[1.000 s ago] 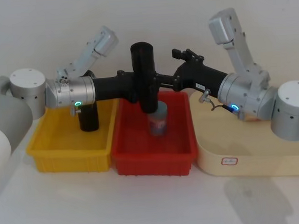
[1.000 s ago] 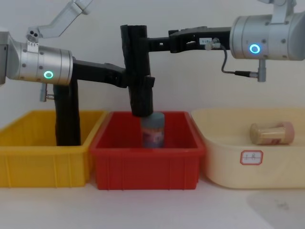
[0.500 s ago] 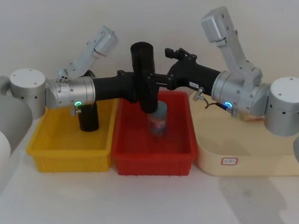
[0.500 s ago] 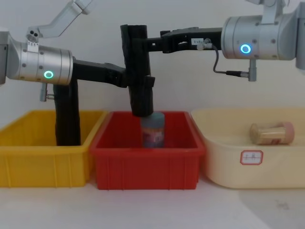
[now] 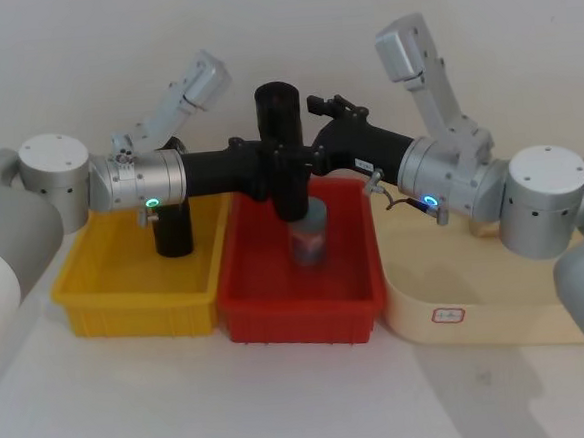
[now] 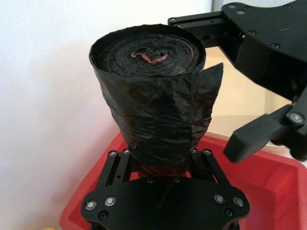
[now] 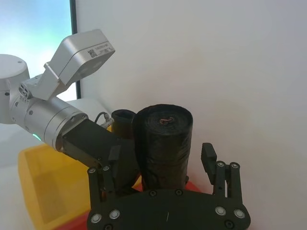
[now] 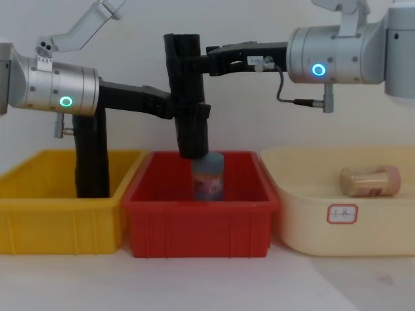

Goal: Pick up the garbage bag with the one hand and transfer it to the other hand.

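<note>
Above the red bin, my left gripper clamps the upright garbage bag at mid-height. My right gripper, fingers spread, straddles its top from the right.

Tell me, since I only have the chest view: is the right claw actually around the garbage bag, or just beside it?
Observer: Around it. The right wrist view shows the right claw open, with the garbage bag standing upright inside it and a gap on at least one side.
Operator: And is the left claw holding it properly?
Observer: The left wrist view shows the left claw shut on the bag's middle, which is pinched in from both sides.
</note>
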Controlling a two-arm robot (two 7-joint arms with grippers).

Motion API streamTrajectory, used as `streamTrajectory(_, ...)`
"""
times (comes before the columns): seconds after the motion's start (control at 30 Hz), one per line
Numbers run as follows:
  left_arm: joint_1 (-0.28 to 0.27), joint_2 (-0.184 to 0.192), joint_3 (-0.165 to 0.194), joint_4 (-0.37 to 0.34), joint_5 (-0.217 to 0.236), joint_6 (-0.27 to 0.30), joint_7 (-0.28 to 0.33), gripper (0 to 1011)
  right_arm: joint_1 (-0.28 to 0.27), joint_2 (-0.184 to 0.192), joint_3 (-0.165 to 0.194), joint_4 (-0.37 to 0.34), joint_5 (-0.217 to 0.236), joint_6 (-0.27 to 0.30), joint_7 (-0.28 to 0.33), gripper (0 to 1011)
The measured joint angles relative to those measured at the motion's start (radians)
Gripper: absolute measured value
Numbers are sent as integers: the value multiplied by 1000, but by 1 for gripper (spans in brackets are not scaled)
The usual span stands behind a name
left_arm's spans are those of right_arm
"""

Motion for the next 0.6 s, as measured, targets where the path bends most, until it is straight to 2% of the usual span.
streamTrajectory(0.6,0,0,0,-1,0,0,0,464,43,-35,-18,90,10,-37,12,1000)
